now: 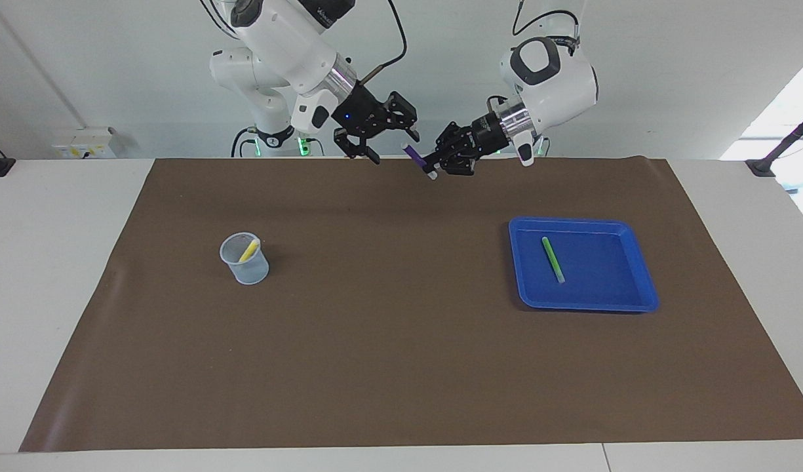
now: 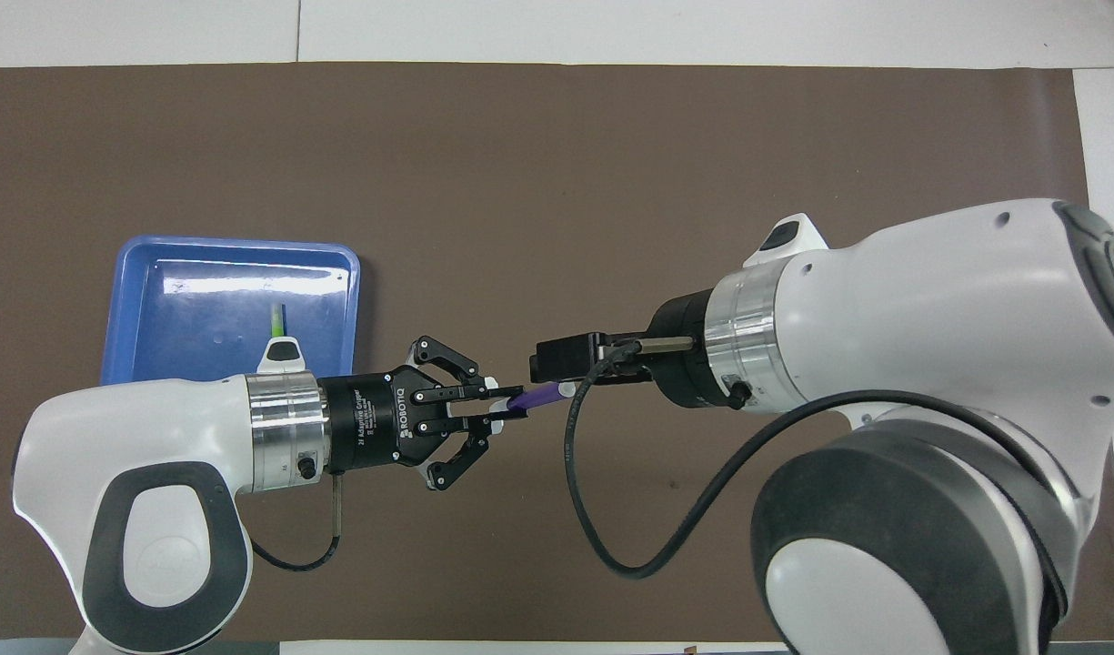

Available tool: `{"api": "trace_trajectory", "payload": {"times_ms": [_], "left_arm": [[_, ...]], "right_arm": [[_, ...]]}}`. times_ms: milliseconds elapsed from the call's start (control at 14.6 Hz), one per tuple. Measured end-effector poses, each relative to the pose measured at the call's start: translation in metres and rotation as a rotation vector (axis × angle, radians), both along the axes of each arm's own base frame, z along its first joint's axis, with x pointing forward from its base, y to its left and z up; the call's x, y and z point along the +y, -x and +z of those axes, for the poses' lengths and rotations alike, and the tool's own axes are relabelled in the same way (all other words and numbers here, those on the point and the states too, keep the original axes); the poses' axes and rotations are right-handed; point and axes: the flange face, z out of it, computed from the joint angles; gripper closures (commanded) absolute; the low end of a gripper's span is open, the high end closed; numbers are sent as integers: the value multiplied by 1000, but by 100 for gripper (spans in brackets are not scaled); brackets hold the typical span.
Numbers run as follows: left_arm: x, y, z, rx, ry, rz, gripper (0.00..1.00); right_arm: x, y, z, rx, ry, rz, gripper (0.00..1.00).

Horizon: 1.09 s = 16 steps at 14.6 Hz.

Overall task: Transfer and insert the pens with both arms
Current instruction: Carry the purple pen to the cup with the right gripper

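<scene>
My left gripper (image 1: 435,162) is shut on the purple pen (image 1: 415,155) and holds it in the air over the mat's edge nearest the robots, whitish end up. My right gripper (image 1: 396,148) is open, with its fingers near the pen's upper end, not yet around it; I cannot tell whether they touch it. In the overhead view the left gripper (image 2: 504,405) and right gripper (image 2: 543,364) meet at the purple pen (image 2: 540,397). The yellow pen (image 1: 248,250) stands in a clear cup (image 1: 245,262). The green pen (image 1: 552,259) lies in the blue tray (image 1: 630,298).
The tray (image 2: 138,273) lies toward the left arm's end of the brown mat (image 1: 388,341), the cup toward the right arm's end. In the overhead view the right arm hides the cup and the left arm covers part of the green pen (image 2: 275,320).
</scene>
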Motion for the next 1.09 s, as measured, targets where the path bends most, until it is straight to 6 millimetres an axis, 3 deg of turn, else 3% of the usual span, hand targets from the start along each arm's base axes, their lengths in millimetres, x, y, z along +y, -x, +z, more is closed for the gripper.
{"api": "trace_trajectory", "payload": {"times_ms": [137, 205, 341, 546, 683, 1024, 1092], "left_arm": [[0, 0, 0, 0, 0, -1, 100], [0, 0, 0, 0, 1, -2, 100], [0, 0, 0, 0, 1, -4, 100], [-1, 1, 0, 4, 3, -10, 100], [1, 0, 0, 3, 3, -7, 100], [4, -1, 0, 4, 6, -9, 100], [4, -1, 0, 4, 6, -10, 69]], "right_arm": [[12, 8, -5, 17, 7, 6, 2], [15, 10, -5, 20, 8, 7, 10], [16, 11, -5, 16, 8, 4, 33], [15, 8, -4, 0, 3, -11, 82], [15, 9, -5, 1, 3, -12, 100], [15, 10, -5, -1, 8, -11, 100], [15, 10, -5, -2, 8, -10, 100]]}}
